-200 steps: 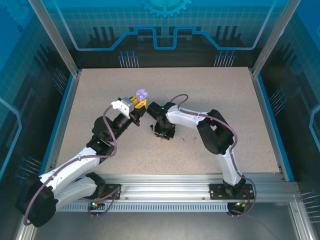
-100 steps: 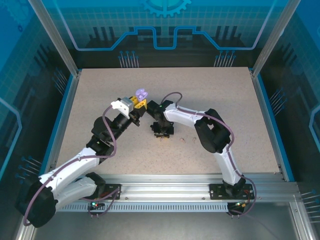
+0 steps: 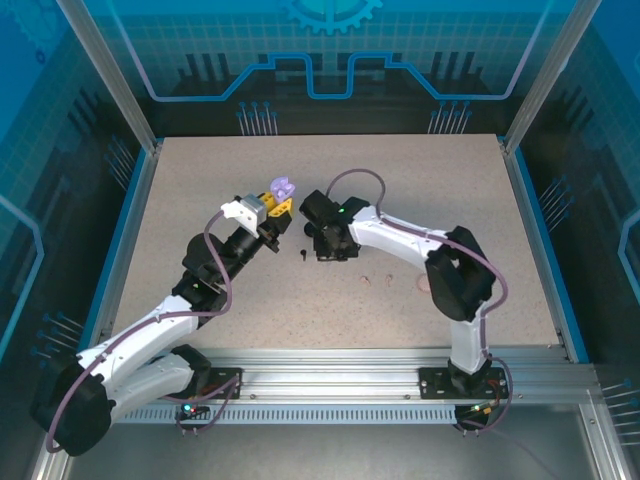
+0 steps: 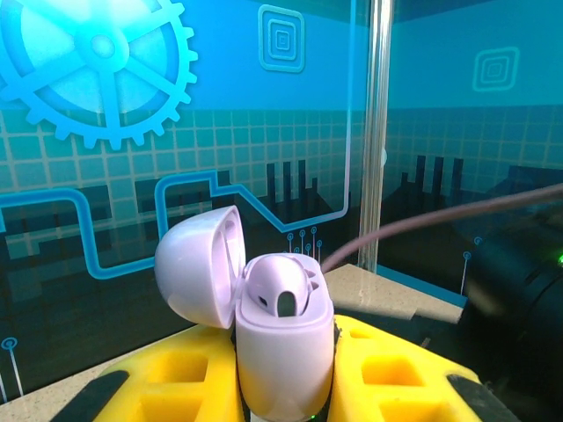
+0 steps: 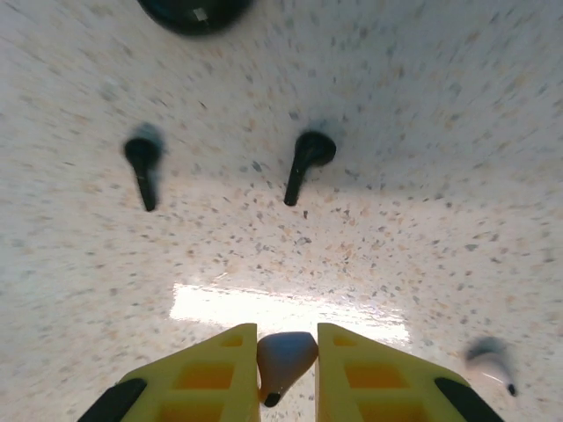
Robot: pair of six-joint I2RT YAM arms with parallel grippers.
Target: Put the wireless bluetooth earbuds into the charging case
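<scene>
The right tool [image 5: 287, 350] pinches the earbud [image 5: 285, 360] so thinly it may twist and miss the case [image 4: 283, 338] clamped in the left tool [image 3: 277, 206].

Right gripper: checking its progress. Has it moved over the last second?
Yes. Seen from above, the right gripper has shifted toward the table's far edge, away from the pale pink earbuds.

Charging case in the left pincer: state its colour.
The charging case is lilac, clearest in the left wrist view.
</scene>
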